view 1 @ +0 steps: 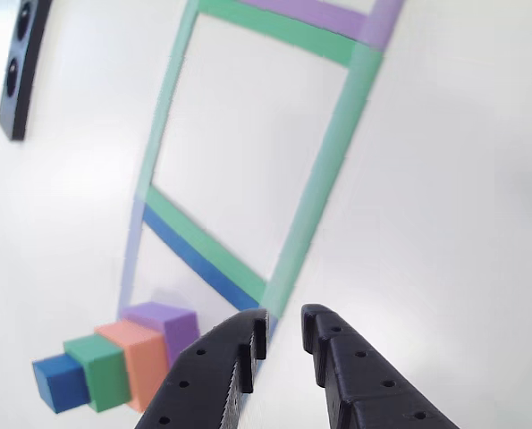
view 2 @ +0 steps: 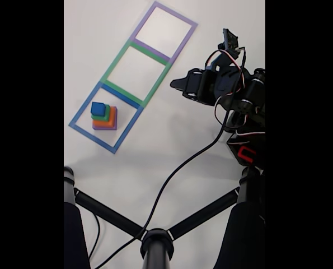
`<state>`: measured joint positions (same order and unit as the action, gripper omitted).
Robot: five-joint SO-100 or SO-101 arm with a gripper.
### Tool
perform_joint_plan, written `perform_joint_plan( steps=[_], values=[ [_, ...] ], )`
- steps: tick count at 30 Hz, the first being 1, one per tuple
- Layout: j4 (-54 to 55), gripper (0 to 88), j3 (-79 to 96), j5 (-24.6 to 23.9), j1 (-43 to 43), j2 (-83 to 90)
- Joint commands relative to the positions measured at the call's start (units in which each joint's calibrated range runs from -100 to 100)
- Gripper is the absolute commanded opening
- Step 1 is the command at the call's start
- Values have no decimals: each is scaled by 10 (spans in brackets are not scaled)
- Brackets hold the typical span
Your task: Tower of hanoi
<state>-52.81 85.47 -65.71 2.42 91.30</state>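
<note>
Up close in the other view, the gripper point(view 1: 284, 332) enters from the bottom edge, two black toothed fingers with a narrow gap between the tips, slightly open and holding nothing. To its left at the bottom corner stands the tower point(view 1: 118, 365): a blue cube point(view 1: 58, 382), a green cube point(view 1: 100, 368), an orange cube point(view 1: 142, 357) and a purple cube point(view 1: 167, 323), stacked by size and appearing sideways. Beyond the fingertips lies a green outline point(view 1: 326, 152) on the white table point(view 1: 462, 197), with a blue outline point(view 1: 197, 261) near and a purple outline point(view 1: 328, 16) far. A black strip point(view 1: 22, 63) with round holes sits at top left.

Seen from above in the fixed view, the tower point(view 2: 103, 117) stands inside the blue outline point(view 2: 81, 114), lowest left of three joined squares. The arm point(view 2: 233, 89) is at right, its gripper point(view 2: 176, 85) pointing left, well apart from the tower. A black cable point(view 2: 183, 168) trails toward a black stand point(view 2: 156, 244) at the bottom
</note>
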Motion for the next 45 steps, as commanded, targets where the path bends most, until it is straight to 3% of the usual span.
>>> perform_joint_plan(
  steps=[1,4,10,14,24,28,45],
  values=[
    [-13,0,23,-126,-5,24],
    [-13,0,61,-159,-13,48],
    [-19,0,114,-166,-34,85],
    [-17,0,140,-233,-41,85],
    [-18,0,140,-269,-43,85],
    [-42,0,132,-343,-50,85],
    [-49,0,129,-343,-49,86]
  ],
)
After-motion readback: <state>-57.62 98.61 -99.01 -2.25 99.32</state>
